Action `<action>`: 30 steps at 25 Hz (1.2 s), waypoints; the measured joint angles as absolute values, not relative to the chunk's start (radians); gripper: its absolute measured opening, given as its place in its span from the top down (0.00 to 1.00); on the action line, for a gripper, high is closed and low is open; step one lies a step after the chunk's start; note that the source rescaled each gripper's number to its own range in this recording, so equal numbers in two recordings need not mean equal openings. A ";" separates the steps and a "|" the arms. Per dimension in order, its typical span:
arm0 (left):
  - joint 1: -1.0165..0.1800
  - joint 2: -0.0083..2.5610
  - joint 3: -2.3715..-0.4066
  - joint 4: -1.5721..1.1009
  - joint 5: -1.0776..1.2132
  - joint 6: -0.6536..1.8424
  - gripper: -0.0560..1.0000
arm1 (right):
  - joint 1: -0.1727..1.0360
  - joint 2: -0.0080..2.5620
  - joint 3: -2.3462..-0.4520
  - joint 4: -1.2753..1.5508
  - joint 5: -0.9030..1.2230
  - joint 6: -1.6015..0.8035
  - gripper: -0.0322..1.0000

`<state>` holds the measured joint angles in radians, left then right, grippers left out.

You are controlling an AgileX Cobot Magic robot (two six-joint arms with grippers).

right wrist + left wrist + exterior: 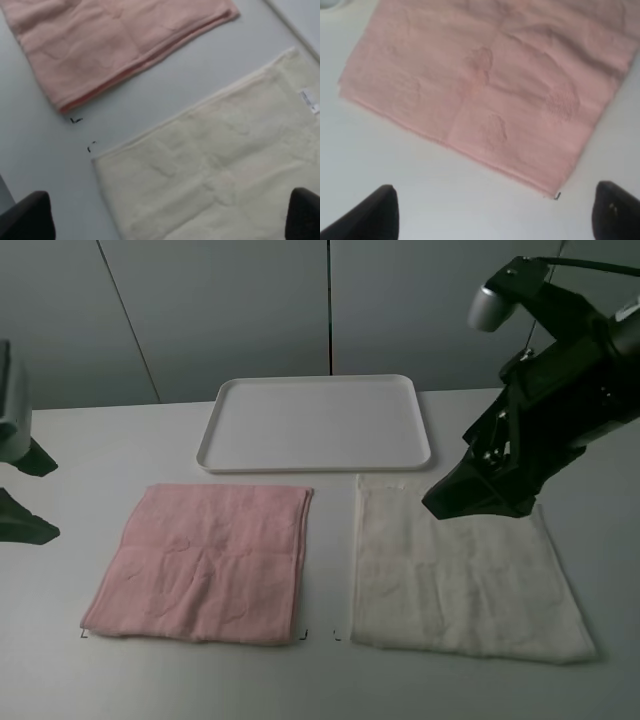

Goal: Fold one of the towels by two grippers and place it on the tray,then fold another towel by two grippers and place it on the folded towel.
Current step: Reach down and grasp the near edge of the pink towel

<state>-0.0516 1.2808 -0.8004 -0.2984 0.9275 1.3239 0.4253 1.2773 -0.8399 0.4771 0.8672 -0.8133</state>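
A pink towel (200,560) lies flat on the table's left half, and a cream towel (460,580) lies flat beside it on the right. A white tray (315,420) stands empty behind them. My right gripper (470,500) hovers open above the cream towel's far edge. In the right wrist view its open gripper (167,225) is above the cream towel (225,160), with the pink towel (115,45) beyond. My left gripper (25,525) is at the far left, off the pink towel. In the left wrist view it (495,220) is open and empty, short of the pink towel (485,85).
Small black corner marks (305,635) sit on the white table (100,440) between the towels' near corners. A bare strip of table separates the two towels. A grey wall stands behind the table.
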 joint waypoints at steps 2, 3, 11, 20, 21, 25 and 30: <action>-0.095 1.320 -0.800 -0.194 0.916 1.328 0.01 | 0.489 1.330 -0.861 0.445 0.853 -0.815 0.00; -0.112 1.340 -0.800 -0.148 0.916 1.330 0.01 | 0.519 1.357 -0.877 0.432 0.848 -0.815 0.00; -0.194 1.505 -0.801 -0.053 0.916 1.332 0.01 | 0.648 1.542 -0.977 0.346 0.836 -0.785 0.00; -0.239 1.647 -0.789 0.000 0.904 1.340 0.01 | 0.674 1.635 -0.984 0.325 0.825 -0.786 0.00; -0.244 1.649 -0.774 0.000 0.899 1.348 0.01 | 0.674 1.640 -0.984 0.325 0.822 -0.790 0.00; -0.262 1.649 -0.699 0.032 0.846 1.361 0.01 | 0.683 1.658 -0.984 0.331 0.804 -0.802 0.00; -0.263 1.653 -0.651 0.049 0.759 1.361 0.01 | 0.770 1.693 -0.986 0.305 0.782 -0.819 0.00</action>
<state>-0.2627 1.6534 -0.6507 0.0485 0.7591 1.3605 0.7697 1.6927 -0.9858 0.3047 0.7824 -0.8187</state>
